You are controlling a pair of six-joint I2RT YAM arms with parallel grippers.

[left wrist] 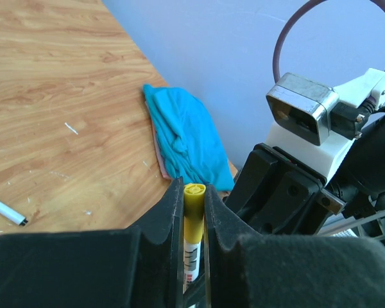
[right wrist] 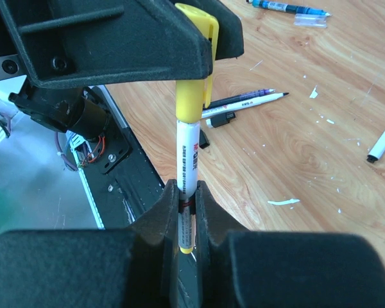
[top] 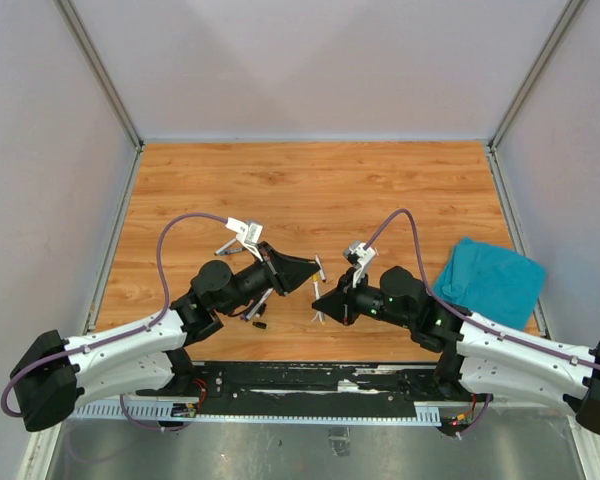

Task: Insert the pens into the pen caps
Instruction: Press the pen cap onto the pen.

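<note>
Pen (right wrist: 187,154), white barrel with printed lettering, held off the table (right wrist: 321,147) between the two arms. Runs lengthwise straight from right gripper (right wrist: 186,192), clenched on the lower barrel, into left gripper (left wrist: 193,196), clenched on the yellow cap (right wrist: 191,96). Looks coaxial, cap apparently almost seated; probably needs only an axial push.

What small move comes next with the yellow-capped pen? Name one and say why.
Probably a short push of the left gripper along the pen toward the right gripper, to seat the cap. The left is shut on the yellow cap, the right on the white barrel; the cap already covers the tip, but whether it is fully home cannot be told.
</note>
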